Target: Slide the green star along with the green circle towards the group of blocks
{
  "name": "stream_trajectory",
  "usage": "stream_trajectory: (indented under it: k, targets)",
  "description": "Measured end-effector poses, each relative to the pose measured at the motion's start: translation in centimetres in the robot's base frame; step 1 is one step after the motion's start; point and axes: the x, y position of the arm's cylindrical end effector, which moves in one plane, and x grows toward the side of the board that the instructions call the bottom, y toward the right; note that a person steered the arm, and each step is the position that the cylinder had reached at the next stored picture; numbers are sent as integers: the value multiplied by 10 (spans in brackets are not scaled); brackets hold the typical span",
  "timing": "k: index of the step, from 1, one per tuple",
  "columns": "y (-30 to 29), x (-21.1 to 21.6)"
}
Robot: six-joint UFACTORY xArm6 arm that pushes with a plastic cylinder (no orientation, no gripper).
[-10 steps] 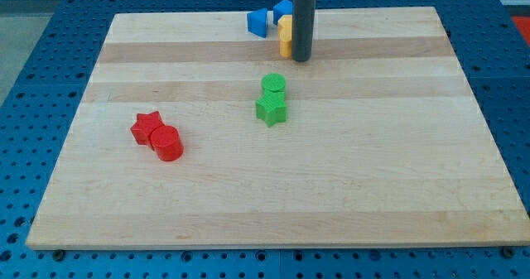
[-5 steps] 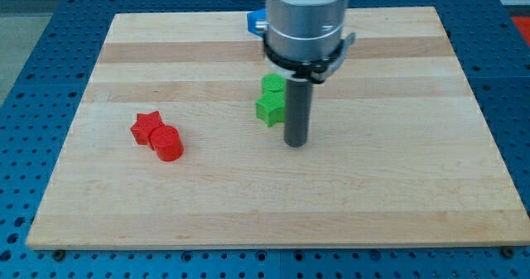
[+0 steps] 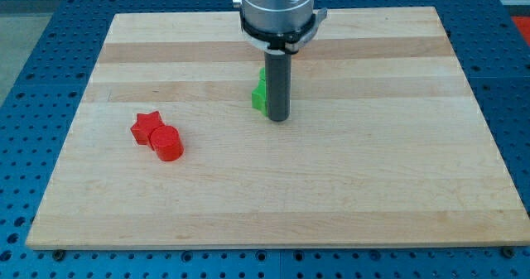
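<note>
My tip [image 3: 277, 117] rests on the wooden board [image 3: 373, 163] near its middle, pressed against the right side of the green star [image 3: 259, 102]. The rod and arm head hide most of the star and nearly all of the green circle [image 3: 262, 74], of which only a sliver shows just above the star. The group of blue and yellow blocks at the view's top is hidden behind the arm head [image 3: 277, 10].
A red star [image 3: 146, 126] and a red cylinder [image 3: 167, 143] touch each other at the view's left. The board lies on a blue perforated table [image 3: 33, 55].
My tip moved from the view's top down past the green pair's right side, then up and left against the star. The green blocks shifted up the view and slightly to the left.
</note>
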Motion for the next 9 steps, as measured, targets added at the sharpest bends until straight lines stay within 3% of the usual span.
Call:
stream_trajectory:
  k: [2, 6, 9]
  targets:
    - [-2, -47]
    - [-57, -30]
    - [-45, -69]
